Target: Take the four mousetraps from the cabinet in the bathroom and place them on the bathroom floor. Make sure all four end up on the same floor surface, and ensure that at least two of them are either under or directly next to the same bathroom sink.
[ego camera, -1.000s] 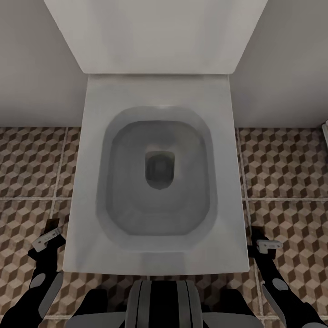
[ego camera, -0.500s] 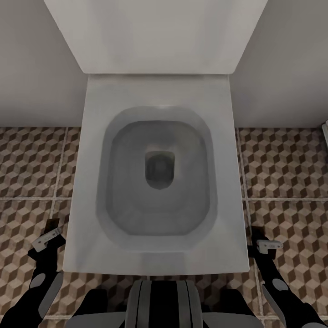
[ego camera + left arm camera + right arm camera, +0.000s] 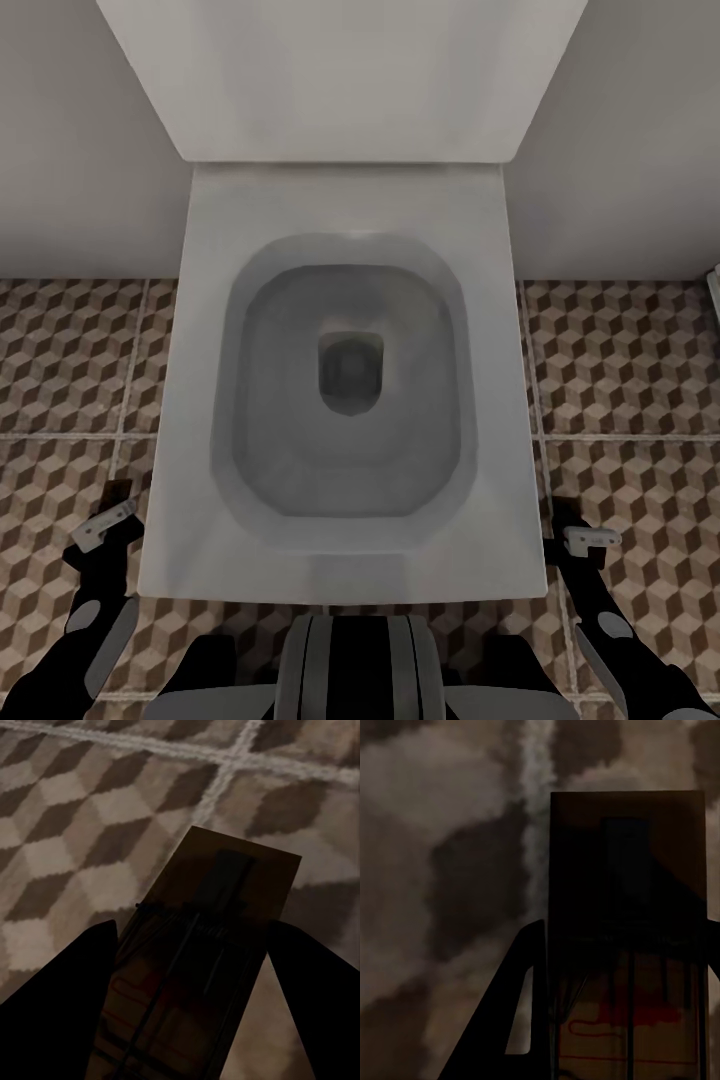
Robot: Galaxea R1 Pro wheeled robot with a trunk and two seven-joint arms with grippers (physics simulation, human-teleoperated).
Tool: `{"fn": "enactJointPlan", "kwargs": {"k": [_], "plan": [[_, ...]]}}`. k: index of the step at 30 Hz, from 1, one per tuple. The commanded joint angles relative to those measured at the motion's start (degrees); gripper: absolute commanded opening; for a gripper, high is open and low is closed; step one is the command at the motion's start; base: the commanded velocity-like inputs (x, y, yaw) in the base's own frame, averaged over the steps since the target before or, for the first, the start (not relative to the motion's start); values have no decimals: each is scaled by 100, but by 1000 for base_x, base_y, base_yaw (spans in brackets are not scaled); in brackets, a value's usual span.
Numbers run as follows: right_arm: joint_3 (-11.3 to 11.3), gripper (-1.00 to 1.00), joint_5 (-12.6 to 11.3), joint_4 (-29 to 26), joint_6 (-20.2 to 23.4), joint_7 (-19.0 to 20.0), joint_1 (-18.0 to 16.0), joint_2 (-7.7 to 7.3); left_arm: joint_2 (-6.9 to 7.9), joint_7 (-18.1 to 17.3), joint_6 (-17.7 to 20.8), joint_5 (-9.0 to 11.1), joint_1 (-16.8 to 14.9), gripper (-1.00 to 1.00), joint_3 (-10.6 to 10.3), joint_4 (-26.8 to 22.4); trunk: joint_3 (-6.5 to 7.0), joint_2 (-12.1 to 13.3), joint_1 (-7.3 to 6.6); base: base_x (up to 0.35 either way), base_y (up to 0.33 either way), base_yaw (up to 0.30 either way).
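Observation:
Each gripper is shut on a mousetrap. In the left wrist view a tan-brown mousetrap [image 3: 225, 892] with a black spring bar sits between the dark fingers [image 3: 60, 1005] of my left gripper [image 3: 195, 937], just above the cube-patterned bathroom floor [image 3: 82, 817]. In the right wrist view a second mousetrap [image 3: 626, 870] with red markings is held by my right gripper [image 3: 624, 934] over the floor [image 3: 450, 870]. In the head view the left gripper [image 3: 105, 525] and right gripper [image 3: 588, 537] hang low on either side of the toilet. The cabinet and sink are out of view.
A white square toilet [image 3: 345, 200] with its lid up stands directly ahead against the pale wall [image 3: 70, 130], between both arms. Patterned floor tiles [image 3: 70, 360] lie open to its left and right. A white object's edge [image 3: 714, 285] shows at the far right.

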Motion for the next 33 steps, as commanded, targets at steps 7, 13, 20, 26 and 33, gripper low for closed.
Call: {"fn": "enactJointPlan", "kwargs": {"k": [7, 13, 20, 26, 33], "plan": [[66, -100, -15, 49, -8, -6, 7, -3, -37, 38, -4, -351, -3, -100, -16, 18, -3, -1, 1, 0, 0, 0], [68, -100, -18, 49, -8, -6, 6, -3, -61, 32, -5, -454, -3, -100, -21, 122, -3, -1, 1, 0, 0, 0], [65, -100, -19, 49, -8, -6, 5, -3, -24, 38, -1, -466, -3, -100, -17, 150, -3, -1, 1, 0, 0, 0], [65, -100, -19, 49, -8, -6, 3, -3, -10, 45, -2, -466, -3, -100, -9, 156, -3, -1, 1, 0, 0, 0], [65, -100, -19, 49, -8, -6, 3, -3, -7, 46, 0, -466, -3, -100, -8, 161, -3, -1, 1, 0, 0, 0]]}}
